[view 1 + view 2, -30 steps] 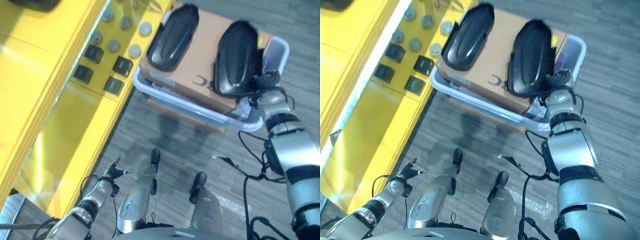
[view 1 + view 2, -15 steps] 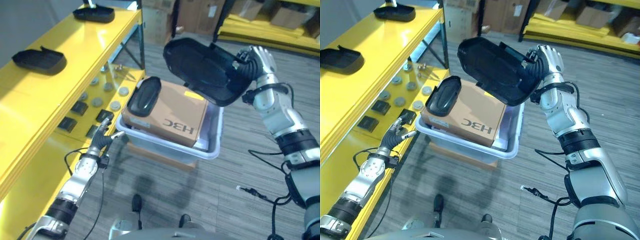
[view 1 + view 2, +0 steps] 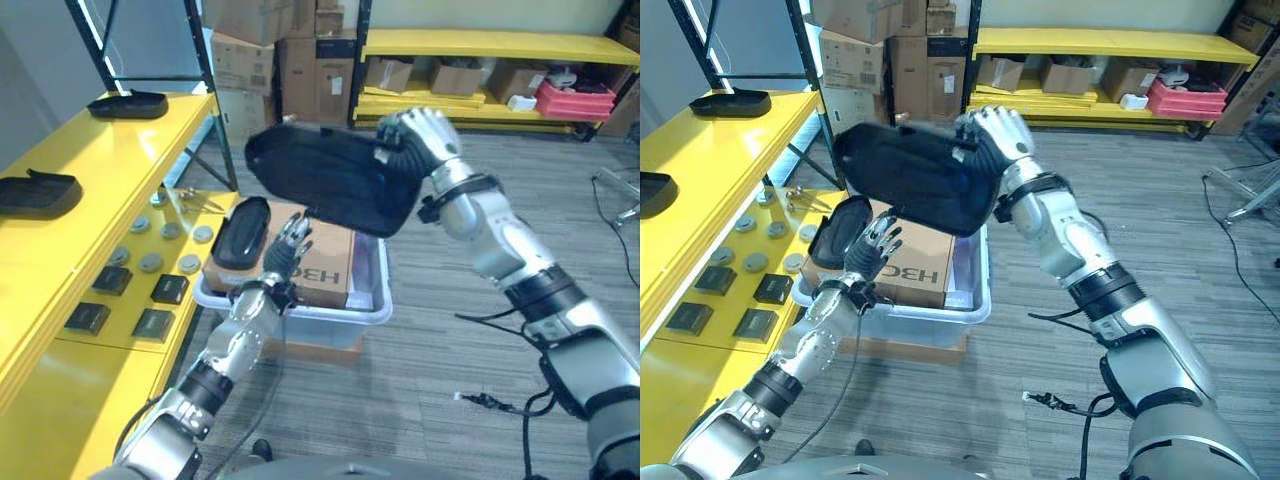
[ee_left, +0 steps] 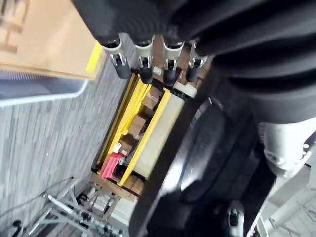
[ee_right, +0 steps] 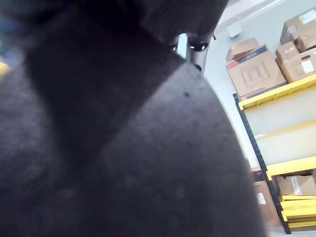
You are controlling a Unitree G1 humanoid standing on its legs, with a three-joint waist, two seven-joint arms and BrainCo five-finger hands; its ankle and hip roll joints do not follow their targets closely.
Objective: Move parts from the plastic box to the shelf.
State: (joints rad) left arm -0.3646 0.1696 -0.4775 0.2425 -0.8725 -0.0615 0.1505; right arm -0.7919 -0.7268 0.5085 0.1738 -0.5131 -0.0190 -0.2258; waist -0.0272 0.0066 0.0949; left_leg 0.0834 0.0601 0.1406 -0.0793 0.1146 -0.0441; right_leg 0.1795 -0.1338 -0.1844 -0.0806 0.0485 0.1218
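The right hand [image 3: 425, 135] has its fingers curled round a black moulded part [image 3: 325, 180], held high above the plastic box [image 3: 372, 300], probably to clear it toward the yellow shelf [image 3: 60, 225]. The left hand [image 3: 290, 240], fingers spread, waits underneath, seemingly ready to support it

black part [image 3: 325, 180], yellow shelf [image 3: 70, 215]

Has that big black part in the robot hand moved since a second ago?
Yes. The black part lay on the cardboard box in the plastic box; the right robot hand now holds it lifted above, nearer the yellow shelf.
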